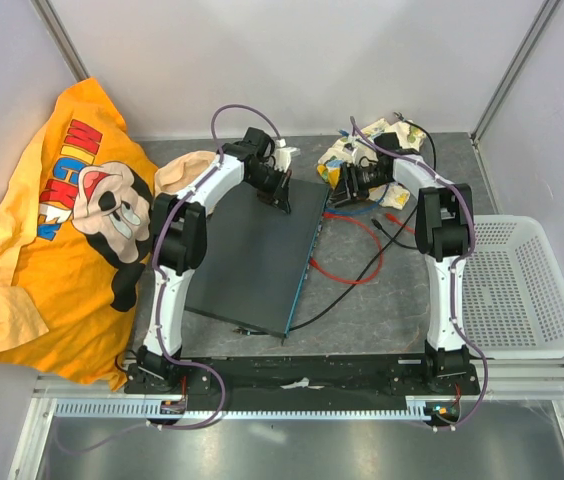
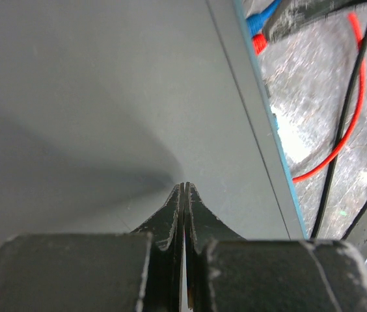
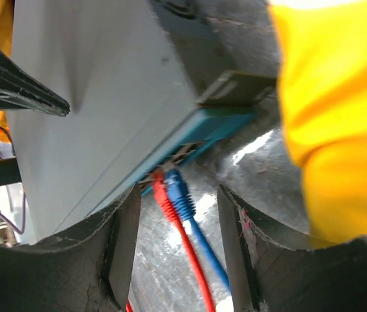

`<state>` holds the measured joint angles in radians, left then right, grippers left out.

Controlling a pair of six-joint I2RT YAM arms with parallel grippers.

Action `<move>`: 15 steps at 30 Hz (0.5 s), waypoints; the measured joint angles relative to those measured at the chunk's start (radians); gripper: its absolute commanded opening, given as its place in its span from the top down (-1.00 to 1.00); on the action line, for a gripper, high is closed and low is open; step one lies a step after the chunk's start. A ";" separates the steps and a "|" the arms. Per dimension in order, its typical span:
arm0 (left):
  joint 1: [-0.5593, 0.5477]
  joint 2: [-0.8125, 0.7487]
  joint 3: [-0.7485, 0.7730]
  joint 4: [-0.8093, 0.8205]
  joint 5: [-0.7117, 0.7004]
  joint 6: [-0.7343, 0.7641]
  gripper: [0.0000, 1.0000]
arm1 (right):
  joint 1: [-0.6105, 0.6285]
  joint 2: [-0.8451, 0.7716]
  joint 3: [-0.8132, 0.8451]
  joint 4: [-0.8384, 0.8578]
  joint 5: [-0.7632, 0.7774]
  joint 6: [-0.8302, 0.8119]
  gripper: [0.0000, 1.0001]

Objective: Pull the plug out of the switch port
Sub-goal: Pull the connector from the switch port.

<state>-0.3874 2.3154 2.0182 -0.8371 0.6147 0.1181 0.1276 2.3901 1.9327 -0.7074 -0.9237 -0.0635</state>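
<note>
Right gripper [image 3: 177,195]: fingers spread apart, holding nothing, one on each side of the two plugs at the switch's teal edge.
Red plug [image 3: 159,185]: seated in a socket at the switch's far end, between those fingers.
Blue plug [image 3: 178,190]: just beside the red one, also seated.
Left gripper [image 2: 183,188]: fingers pressed together, tips down at the switch's grey top face.
Switch [image 1: 252,255]: flat between the arms, teal edge toward the right arm.

Top view from high behind, facing down, wrist views close-up and low, all three share the switch [image 1: 252,260]
</note>
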 measured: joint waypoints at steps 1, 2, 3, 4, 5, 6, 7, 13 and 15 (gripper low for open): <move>-0.002 0.000 -0.007 0.000 -0.008 0.000 0.97 | -0.003 0.010 0.000 0.003 -0.005 0.003 -0.09; -0.002 0.000 -0.013 -0.001 -0.012 0.000 0.97 | -0.008 0.019 0.000 0.009 -0.015 0.006 -0.04; -0.002 0.000 -0.018 -0.002 -0.011 -0.001 0.97 | -0.011 0.030 0.001 0.014 -0.026 0.009 -0.01; -0.002 0.000 -0.019 -0.003 -0.012 -0.001 0.97 | -0.014 0.040 0.002 0.018 -0.034 0.011 0.01; -0.003 0.000 -0.019 -0.003 -0.012 -0.001 0.97 | -0.018 0.051 0.006 0.019 -0.048 0.015 0.04; -0.003 0.000 -0.019 -0.003 -0.012 -0.001 0.97 | -0.022 0.066 0.012 0.019 -0.067 0.018 0.05; -0.004 0.000 -0.019 -0.003 -0.012 -0.001 0.97 | -0.024 0.081 0.020 0.020 -0.085 0.021 0.06; -0.008 0.000 -0.019 -0.004 -0.023 0.000 0.97 | -0.034 0.160 0.077 0.034 -0.211 0.053 0.12; -0.009 0.000 -0.018 -0.005 -0.026 0.000 0.97 | -0.034 0.172 0.085 0.045 -0.235 0.063 0.16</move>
<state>-0.3965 2.3154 2.0003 -0.8425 0.5888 0.1177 0.0937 2.5626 2.0182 -0.6628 -1.1587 -0.0002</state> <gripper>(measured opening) 0.022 0.444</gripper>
